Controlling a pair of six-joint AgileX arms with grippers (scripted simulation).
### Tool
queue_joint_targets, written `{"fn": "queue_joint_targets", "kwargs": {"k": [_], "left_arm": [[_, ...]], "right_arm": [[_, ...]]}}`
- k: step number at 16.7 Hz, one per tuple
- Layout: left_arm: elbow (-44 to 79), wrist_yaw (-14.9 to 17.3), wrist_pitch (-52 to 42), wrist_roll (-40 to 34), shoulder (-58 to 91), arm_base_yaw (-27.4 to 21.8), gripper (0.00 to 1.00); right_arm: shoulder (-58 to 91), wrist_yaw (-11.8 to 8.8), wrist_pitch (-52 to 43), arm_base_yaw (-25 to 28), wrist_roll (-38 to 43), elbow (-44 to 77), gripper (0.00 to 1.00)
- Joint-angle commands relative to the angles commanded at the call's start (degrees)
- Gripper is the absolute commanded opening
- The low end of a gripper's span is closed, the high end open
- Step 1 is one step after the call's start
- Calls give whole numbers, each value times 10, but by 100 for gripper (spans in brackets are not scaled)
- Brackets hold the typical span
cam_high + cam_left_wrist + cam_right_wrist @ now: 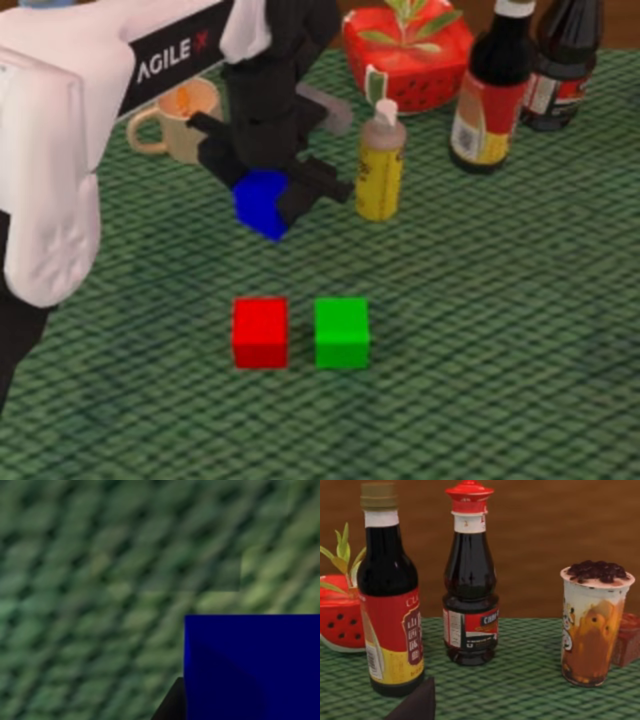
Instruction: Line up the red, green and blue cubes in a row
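The left gripper [268, 200] held the blue cube [262, 203] pinched between its jaws, above the worktop [480, 330], behind the red cube [260, 332] and green cube [342, 333].

mug [180, 120] | yellow squeeze bottle [380, 170] | watermelon box [405, 50] (leafy top) | two dark sauce bottles [490, 90] | bubble tea cup [592, 625]

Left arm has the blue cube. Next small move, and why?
Probably carry the blue cube, held in the left end effector, toward the top view's right and forward, then lower it beside the green cube. Red cube and green already sit side by side; blue hangs behind them.
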Motion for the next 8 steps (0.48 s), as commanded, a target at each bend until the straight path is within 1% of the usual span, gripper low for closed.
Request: {"fn": "queue_joint_targets", "kwargs": {"k": [2, 4, 6, 8], "left_arm": [[10, 0, -5, -19, 5, -9, 0], [29, 0, -15, -63, 14, -28, 0], [53, 1, -29, -127, 26, -53, 0], [78, 1, -45, -205, 38, -83, 0]], "right_arm": [[0, 0, 0, 0, 0, 0, 100], [0, 0, 0, 0, 0, 0, 100], [0, 0, 0, 0, 0, 0, 100], [0, 0, 0, 0, 0, 0, 100]]}}
